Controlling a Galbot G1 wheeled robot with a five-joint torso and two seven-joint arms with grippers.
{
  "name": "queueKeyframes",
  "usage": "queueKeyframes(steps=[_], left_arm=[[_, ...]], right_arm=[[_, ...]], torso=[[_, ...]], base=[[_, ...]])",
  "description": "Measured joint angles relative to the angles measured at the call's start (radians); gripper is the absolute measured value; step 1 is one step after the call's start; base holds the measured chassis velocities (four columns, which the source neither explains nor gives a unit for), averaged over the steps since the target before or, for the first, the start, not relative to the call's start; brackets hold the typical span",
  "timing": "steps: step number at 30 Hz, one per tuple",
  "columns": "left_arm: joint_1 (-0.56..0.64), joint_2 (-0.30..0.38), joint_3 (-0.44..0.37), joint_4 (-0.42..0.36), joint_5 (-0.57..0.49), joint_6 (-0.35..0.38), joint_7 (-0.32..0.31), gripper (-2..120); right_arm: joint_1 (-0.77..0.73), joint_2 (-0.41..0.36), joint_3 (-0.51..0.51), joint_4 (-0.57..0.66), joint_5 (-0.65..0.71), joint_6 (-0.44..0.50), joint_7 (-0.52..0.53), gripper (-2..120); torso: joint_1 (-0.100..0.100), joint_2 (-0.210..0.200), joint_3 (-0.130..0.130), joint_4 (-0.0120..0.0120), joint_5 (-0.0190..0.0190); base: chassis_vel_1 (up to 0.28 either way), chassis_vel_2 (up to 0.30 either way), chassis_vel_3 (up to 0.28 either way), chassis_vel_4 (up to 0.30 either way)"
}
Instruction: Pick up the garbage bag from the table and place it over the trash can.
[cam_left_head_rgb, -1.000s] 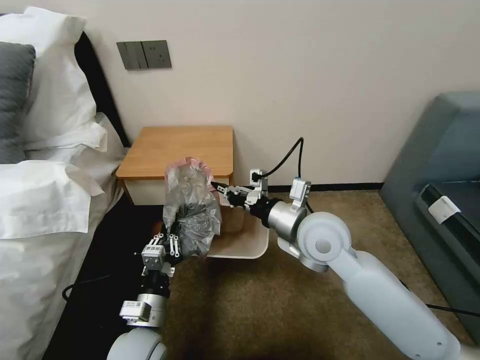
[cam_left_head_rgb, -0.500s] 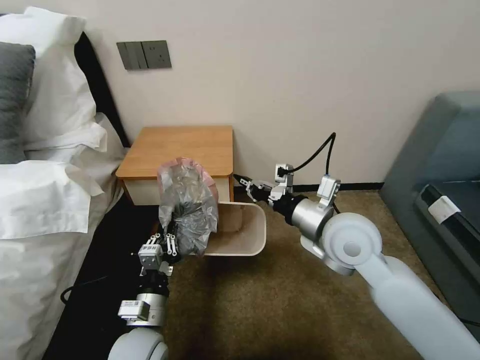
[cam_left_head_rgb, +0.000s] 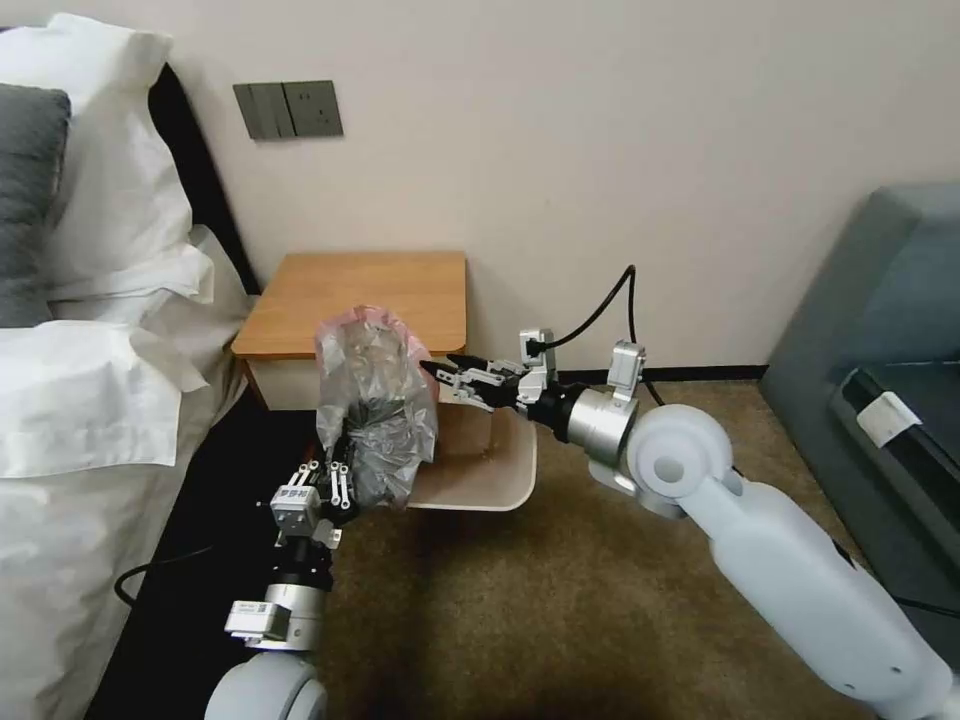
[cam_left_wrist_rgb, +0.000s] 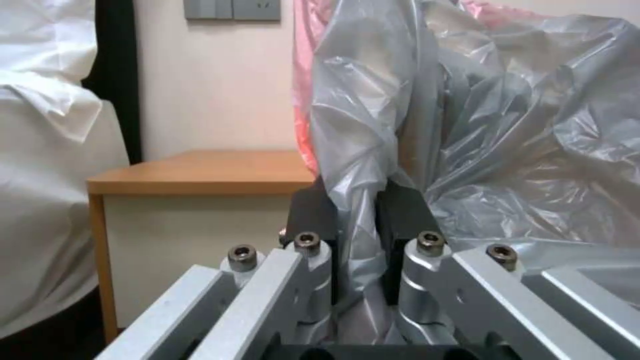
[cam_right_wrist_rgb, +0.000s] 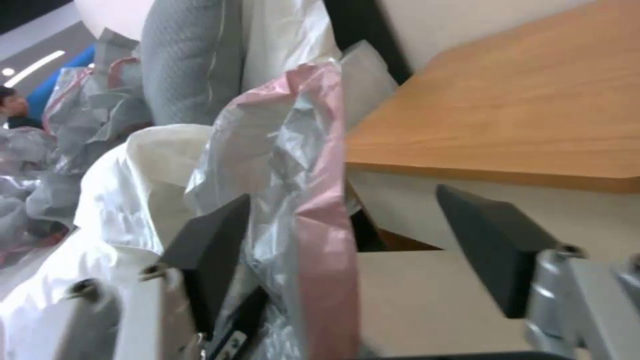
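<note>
The garbage bag (cam_left_head_rgb: 375, 400) hangs crumpled in the air in front of the table (cam_left_head_rgb: 360, 295), grey with a pinkish rim on top. My left gripper (cam_left_head_rgb: 335, 482) holds it from below, shut on a fold of the plastic (cam_left_wrist_rgb: 357, 220). My right gripper (cam_left_head_rgb: 440, 372) reaches in from the right at the bag's upper edge and is open. In the right wrist view the bag's pink rim (cam_right_wrist_rgb: 320, 225) lies between its spread fingers (cam_right_wrist_rgb: 213, 245), touching neither pad. The trash can (cam_left_head_rgb: 500, 495) stands on the carpet just behind and right of the bag, partly hidden by it.
A bed with white sheets (cam_left_head_rgb: 90, 400) runs along the left, close to my left arm. A grey sofa (cam_left_head_rgb: 880, 330) stands at the right. The wall is right behind the table. Open carpet (cam_left_head_rgb: 520, 600) lies in front of the trash can.
My right gripper pulled back to the right half a second ago and has now returned left to the bag's rim. The left gripper and bag shifted slightly left.
</note>
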Motion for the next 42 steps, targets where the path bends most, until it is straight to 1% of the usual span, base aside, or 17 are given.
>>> queueKeyframes(steps=[1, 5, 8, 10, 14, 15, 18, 19, 21, 22, 23, 26, 28, 31, 33, 36, 42], left_arm=[[0.000, 0.000, 0.000, 0.000, 0.000, 0.000, 0.000, 9], [0.000, 0.001, -0.001, -0.001, 0.000, 0.001, 0.001, 9], [-0.001, 0.000, 0.000, -0.001, 0.001, 0.001, 0.002, 9], [-0.001, 0.000, 0.001, -0.001, 0.001, 0.001, 0.003, 9], [-0.003, -0.001, 0.003, -0.001, 0.002, 0.002, 0.004, 9], [-0.003, -0.001, 0.003, -0.001, 0.002, 0.002, 0.004, 9], [-0.003, -0.002, 0.003, -0.001, 0.003, 0.004, 0.005, 9], [-0.003, -0.002, 0.003, -0.001, 0.003, 0.004, 0.005, 9], [-0.003, -0.001, 0.003, -0.001, 0.003, 0.004, 0.005, 9], [-0.003, -0.001, 0.003, -0.001, 0.003, 0.005, 0.005, 9], [-0.003, -0.001, 0.003, -0.001, 0.003, 0.005, 0.005, 9], [-0.002, -0.002, 0.004, -0.001, 0.003, 0.006, 0.005, 9], [-0.002, -0.003, 0.004, -0.001, 0.003, 0.006, 0.005, 9], [-0.002, -0.005, 0.004, -0.001, 0.005, 0.006, 0.004, 9], [-0.002, -0.006, 0.004, -0.001, 0.005, 0.006, 0.004, 9], [-0.001, -0.007, 0.004, -0.003, 0.007, 0.009, -0.003, 9], [0.000, -0.010, 0.009, -0.011, -0.006, 0.035, -0.030, 9]], right_arm=[[0.000, 0.000, 0.000, 0.000, 0.000, 0.000, 0.000, 78], [0.020, 0.027, -0.025, -0.018, 0.010, 0.002, 0.018, 95], [0.027, 0.040, -0.038, -0.026, 0.018, 0.005, 0.033, 99], [0.029, 0.044, -0.042, -0.030, 0.022, 0.006, 0.038, 96], [0.030, 0.054, -0.054, -0.037, 0.024, 0.010, 0.057, 81], [0.030, 0.054, -0.054, -0.037, 0.024, 0.010, 0.057, 81], [0.028, 0.064, -0.054, -0.045, 0.023, 0.012, 0.063, 68], [0.028, 0.064, -0.054, -0.045, 0.023, 0.012, 0.063, 68], [0.028, 0.070, -0.052, -0.046, 0.024, 0.013, 0.063, 55], [0.029, 0.072, -0.051, -0.047, 0.024, 0.013, 0.063, 52], [0.029, 0.072, -0.051, -0.047, 0.024, 0.013, 0.063, 52], [0.030, 0.073, -0.051, -0.047, 0.025, 0.014, 0.064, 37], [0.030, 0.074, -0.051, -0.047, 0.024, 0.015, 0.065, 34], [0.026, 0.074, -0.051, -0.046, 0.021, 0.018, 0.070, 19], [0.025, 0.074, -0.050, -0.044, 0.020, 0.019, 0.071, 15], [0.017, 0.076, -0.043, -0.036, 0.017, 0.022, 0.076, 1], [-0.006, 0.070, -0.009, -0.008, 0.007, 0.024, 0.092, 0]], torso=[[0.000, 0.000, 0.000, 0.0000, 0.0000], [0.000, 0.000, 0.000, 0.0001, 0.0000], [0.000, 0.000, 0.000, 0.0001, 0.0001], [0.000, 0.000, 0.000, 0.0001, 0.0001], [0.000, 0.000, 0.000, 0.0000, 0.0001], [0.000, 0.000, 0.000, 0.0000, 0.0001], [0.000, 0.000, 0.000, 0.0000, 0.0001], [0.000, 0.000, 0.000, 0.0000, 0.0001], [0.000, 0.000, 0.000, 0.0000, 0.0001], [0.000, 0.000, 0.000, 0.0000, 0.0001], [0.000, 0.000, 0.000, 0.0000, 0.0001], [0.000, 0.000, 0.000, 0.0000, 0.0001], [0.000, 0.000, 0.000, 0.0000, 0.0001], [0.000, 0.000, 0.000, 0.0000, 0.0001], [0.000, 0.000, 0.000, 0.0000, 0.0001], [0.000, 0.000, 0.000, 0.0000, 0.0001], [0.000, 0.000, 0.000, 0.0000, 0.0003]], base=[[0.000, 0.000, 0.000, 0.000], [0.000, 0.000, 0.000, 0.000], [0.000, 0.000, 0.000, 0.000], [0.000, 0.000, 0.000, 0.000], [0.000, 0.000, 0.000, 0.000], [0.000, 0.000, 0.000, 0.000], [0.000, 0.000, 0.000, 0.000], [0.000, 0.000, 0.000, 0.000], [0.000, 0.000, 0.000, 0.000], [0.000, 0.000, 0.000, 0.000], [0.000, 0.000, 0.000, 0.000], [0.000, 0.000, 0.000, 0.000], [0.000, 0.000, 0.000, 0.000], [0.000, 0.000, 0.000, 0.000], [0.000, 0.000, 0.000, 0.000], [0.000, 0.000, 0.000, 0.000], [0.000, 0.000, 0.000, 0.000]])
